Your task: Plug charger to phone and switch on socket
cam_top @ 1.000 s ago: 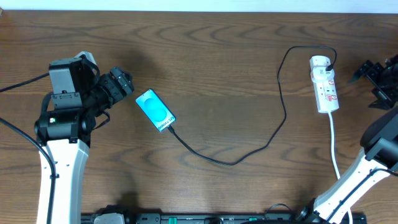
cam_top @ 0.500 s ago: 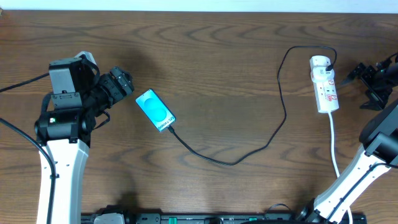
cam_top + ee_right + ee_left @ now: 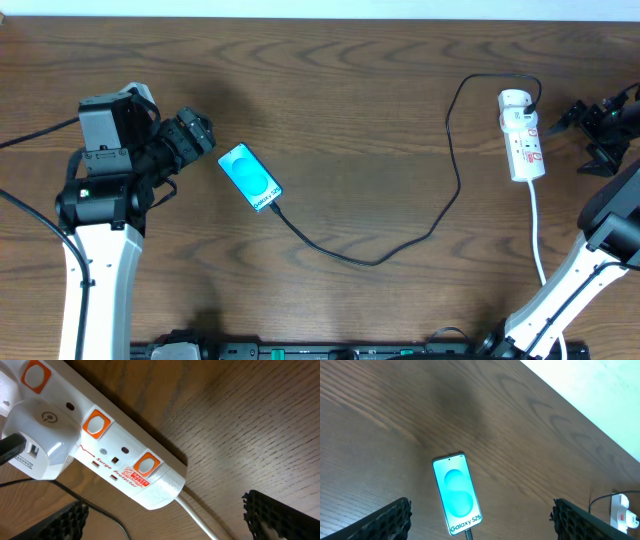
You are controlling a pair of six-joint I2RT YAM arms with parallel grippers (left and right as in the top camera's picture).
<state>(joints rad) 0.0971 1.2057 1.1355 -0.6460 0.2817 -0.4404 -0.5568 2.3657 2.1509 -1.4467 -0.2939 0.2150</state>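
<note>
Hovering just beside the socket (image 3: 521,135), my right pincer (image 3: 575,138) is spread wide and grips nothing. From the socket's far end the charger (image 3: 400,250) loops across the worktop (image 3: 350,100) to the phone (image 3: 250,178), well apart from the socket. My left pincer (image 3: 205,135), farther from the socket still, is likewise spread and empty.

I see the phone (image 3: 250,177) lying flat and diagonal, left of centre, its turquoise screen lit and facing up. The charger (image 3: 378,263), a thin black cable, is plugged into its nearer end. It sags toward me in a loop, then climbs and arcs over to a white adapter (image 3: 514,100) seated in the socket's (image 3: 524,148) far end. The socket is a white strip with orange-red switches (image 3: 96,424). Its cord (image 3: 197,515) leaves the near end.
</note>
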